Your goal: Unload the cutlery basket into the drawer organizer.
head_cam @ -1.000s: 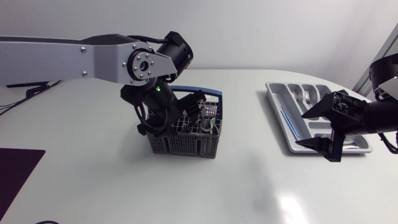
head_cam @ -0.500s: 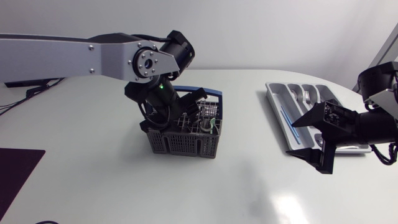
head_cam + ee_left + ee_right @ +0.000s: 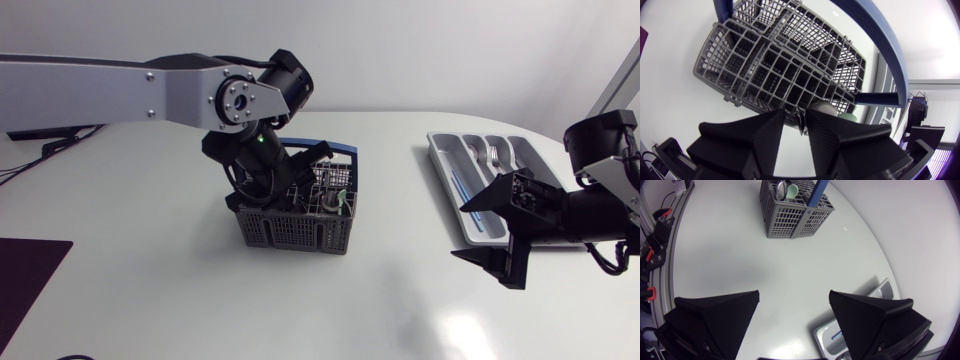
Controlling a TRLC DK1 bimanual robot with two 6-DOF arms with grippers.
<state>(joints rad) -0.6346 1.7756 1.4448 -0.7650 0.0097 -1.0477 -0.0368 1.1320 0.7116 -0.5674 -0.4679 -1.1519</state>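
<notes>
Sitting low over the basket (image 3: 765, 65), the left gripper (image 3: 795, 116) has one thin metal handle (image 3: 801, 122) running up in front of it. Whether it grips that handle or merely frames it I cannot tell. Just past the handle sits one pale green piece (image 3: 847, 118).

The one basket is grey plastic grid with a blue hoop handle (image 3: 880, 45), standing upright on the white table (image 3: 150, 300) a little left of the middle. From the right wrist view, two pieces show in its nearer end: a metal spoon bowl (image 3: 781, 189) and the green piece beside it.

The right gripper (image 3: 460, 232) is released, its two fingers (image 3: 720, 312) spread wide with nothing between them but bare tabletop. It hangs just beside the near end of the single drawer organizer (image 3: 445, 170), well apart from the basket.

The organizer is a grey tray at the table's right. It holds what look like a metal spoon and a metal fork at its far end, and two blue pieces (image 3: 458, 188) in a long narrow slot.

A dark mat (image 3: 30, 270) lies at the table's left corner.
</notes>
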